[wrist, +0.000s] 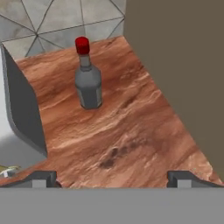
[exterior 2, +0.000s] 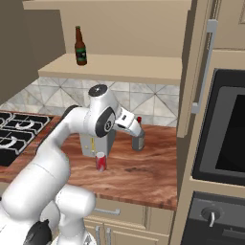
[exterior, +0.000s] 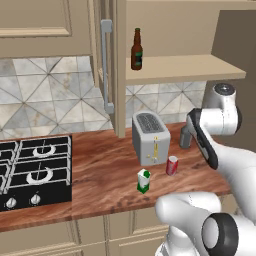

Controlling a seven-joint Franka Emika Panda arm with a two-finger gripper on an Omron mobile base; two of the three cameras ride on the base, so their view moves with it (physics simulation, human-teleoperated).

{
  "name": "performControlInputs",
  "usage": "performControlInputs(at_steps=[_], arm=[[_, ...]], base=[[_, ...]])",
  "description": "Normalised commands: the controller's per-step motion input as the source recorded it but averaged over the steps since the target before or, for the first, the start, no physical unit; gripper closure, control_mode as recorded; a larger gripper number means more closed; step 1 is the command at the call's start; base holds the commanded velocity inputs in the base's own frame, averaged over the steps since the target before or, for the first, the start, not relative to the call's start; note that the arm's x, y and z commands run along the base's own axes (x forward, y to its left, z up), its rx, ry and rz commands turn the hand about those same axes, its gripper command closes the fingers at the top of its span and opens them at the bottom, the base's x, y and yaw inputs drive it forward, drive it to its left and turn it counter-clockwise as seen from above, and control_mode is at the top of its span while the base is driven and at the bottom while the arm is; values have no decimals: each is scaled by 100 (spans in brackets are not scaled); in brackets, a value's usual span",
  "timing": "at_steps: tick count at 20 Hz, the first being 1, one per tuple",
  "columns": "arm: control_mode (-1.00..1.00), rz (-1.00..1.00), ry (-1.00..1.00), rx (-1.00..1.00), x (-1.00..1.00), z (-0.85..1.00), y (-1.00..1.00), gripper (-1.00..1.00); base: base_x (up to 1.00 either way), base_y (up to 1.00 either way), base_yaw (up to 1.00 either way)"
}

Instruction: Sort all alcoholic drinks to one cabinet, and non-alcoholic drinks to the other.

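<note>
The grey glass bottle [wrist: 89, 85] with a red cap stands upright on the wooden counter, ahead of my gripper [wrist: 113, 181] and a little left of centre. The gripper is open, its fingertips [wrist: 41, 179] set wide apart with nothing between them. From the right base view my hand [exterior 2: 129, 122] hangs just short of that bottle [exterior 2: 139, 141]. The brown beer bottle [exterior: 136, 50] stands on the shelf of the open cabinet [exterior: 190, 70]. On the counter in front of the toaster sit the red soda can [exterior: 172, 165] and the green-and-white carton [exterior: 144, 181].
The silver toaster [exterior: 150, 137] stands left of the grey bottle, close beside my hand. The open cabinet door [exterior: 119, 70] juts out over the counter. A second, closed cabinet [exterior: 40, 25] hangs above the black stove [exterior: 35, 170]. A built-in oven [exterior 2: 225, 134] bounds the right.
</note>
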Motion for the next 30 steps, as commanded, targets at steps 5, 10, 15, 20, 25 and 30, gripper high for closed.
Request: performControlInputs(at_steps=[5, 10, 15, 20, 25, 30], arm=[[-100, 0, 7, 0, 70, -34, 1, -100], [-100, 3, 1, 0, 54, -27, -4, -100], [-100, 6, 0, 0, 46, -29, -10, -100], [-100, 6, 0, 0, 43, -37, -5, -100], [-100, 5, 0, 0, 43, -39, -4, -100], [-100, 5, 0, 1, 37, -30, -15, -100]], base=[[0, 0, 0], [0, 0, 0], [0, 0, 0], [0, 0, 0], [0, 0, 0], [0, 0, 0]])
